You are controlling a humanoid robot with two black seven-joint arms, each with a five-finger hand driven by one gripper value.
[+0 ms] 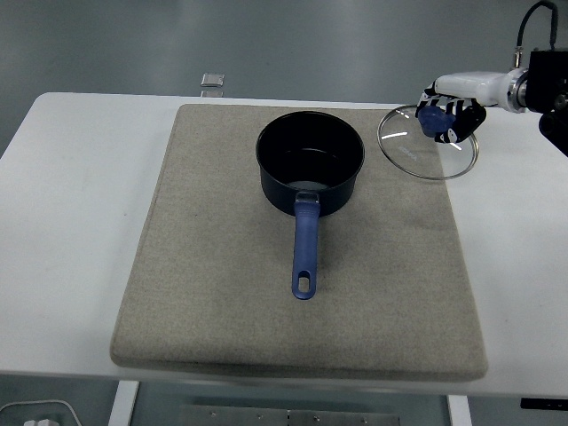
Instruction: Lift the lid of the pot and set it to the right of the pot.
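A dark blue pot (311, 173) with a blue handle pointing toward me stands open on the grey mat (222, 311). My right hand (451, 115) comes in from the right edge and is shut on the blue knob of the glass pot lid (428, 153). The lid is to the right of the pot, tilted, low over the mat's far right edge. Whether it touches the mat I cannot tell. The left arm is out of view.
The mat lies on a white table (71, 195). A small clear square object (212, 81) lies at the table's far edge, left of the pot. The black right arm (546, 89) fills the top right corner.
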